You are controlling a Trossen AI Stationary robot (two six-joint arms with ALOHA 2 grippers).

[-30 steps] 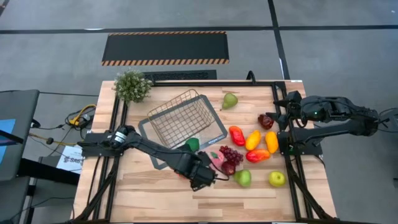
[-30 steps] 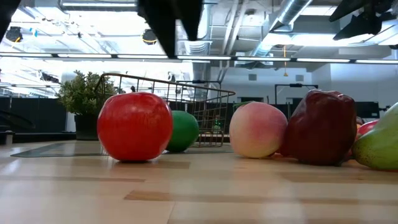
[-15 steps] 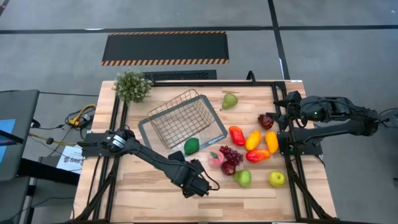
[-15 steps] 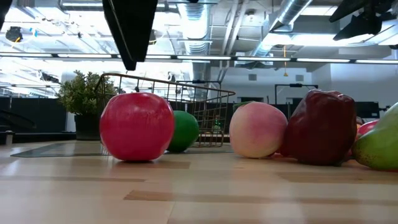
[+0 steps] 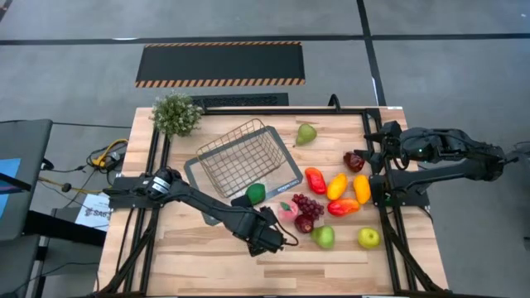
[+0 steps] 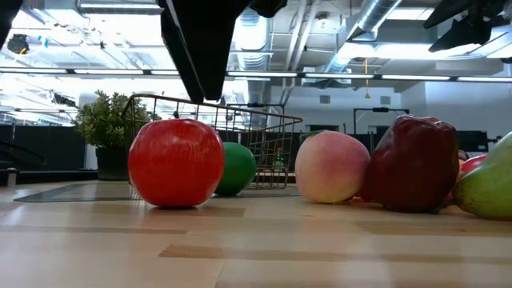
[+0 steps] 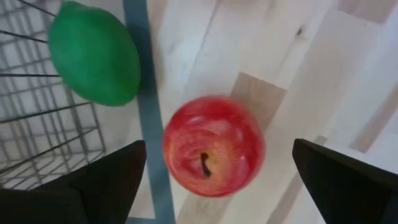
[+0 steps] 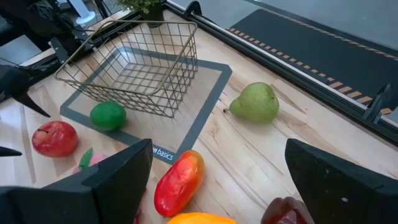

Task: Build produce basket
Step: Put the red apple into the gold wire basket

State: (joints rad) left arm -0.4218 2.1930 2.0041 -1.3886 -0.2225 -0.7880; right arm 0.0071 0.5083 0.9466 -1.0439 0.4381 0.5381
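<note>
Directly beneath the left end effector [image 7: 214, 180], fingers spread apart, a red apple [image 7: 213, 146] sits untouched on the desk [image 5: 190, 248], a green lime [image 7: 94, 53] beyond it against the basket [image 5: 242, 156]. At the desk's right edge, the right end effector [image 8: 217, 180] waits open.

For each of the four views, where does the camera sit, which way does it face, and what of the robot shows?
High: overhead, facing down; both arms, basket.
Low: table height, facing across; dark arm part above red apple.
Left wrist: above the apple; open left gripper.
Right wrist: faces basket, green pear; open right gripper.
Shared: apple, all but high.
</note>
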